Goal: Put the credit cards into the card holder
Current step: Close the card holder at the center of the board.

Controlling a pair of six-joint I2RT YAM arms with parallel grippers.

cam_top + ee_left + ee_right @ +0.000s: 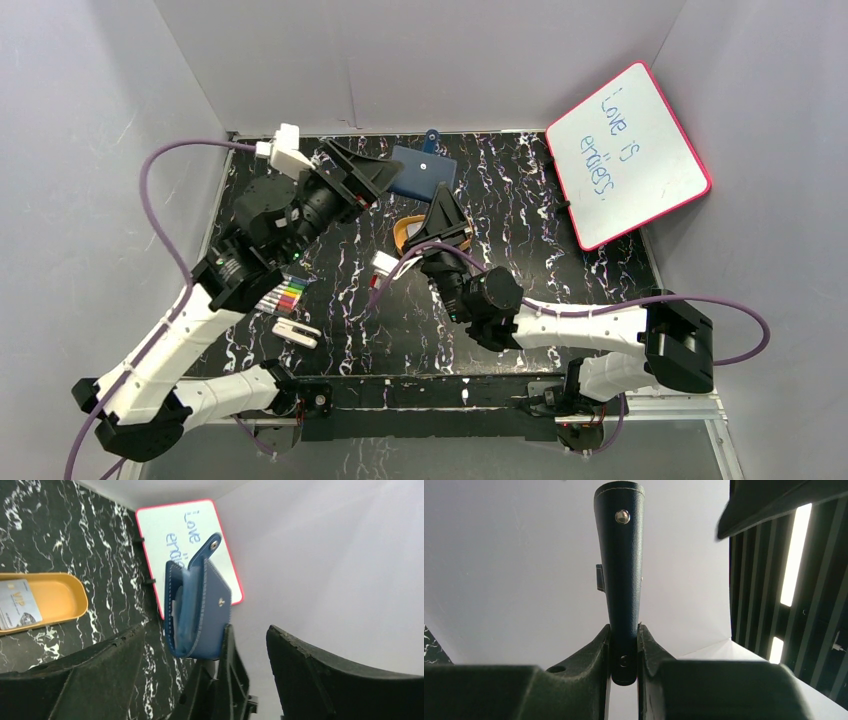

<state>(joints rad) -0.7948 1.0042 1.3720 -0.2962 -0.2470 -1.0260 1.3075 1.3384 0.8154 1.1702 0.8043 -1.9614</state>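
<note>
The right fingers (589, 652) are nearly closed, pinching the lower edge of the small navy-blue folding card holder (620, 570), which stands upright above them with its snap tab uppermost. The left fingers (100, 665) gape wide and hold nothing; the holder is just ahead of them, slightly parted. It looks light and soft, so a second hold on the free flap should spread the pockets. Off to one side of the left fingers, a pale thin credit card (17, 605) lies flat in an orange oval plastic tray (62, 597) on the black marbled desk (60, 530). The card looks stiff and slick, and is probably best lifted by an edge.
</note>
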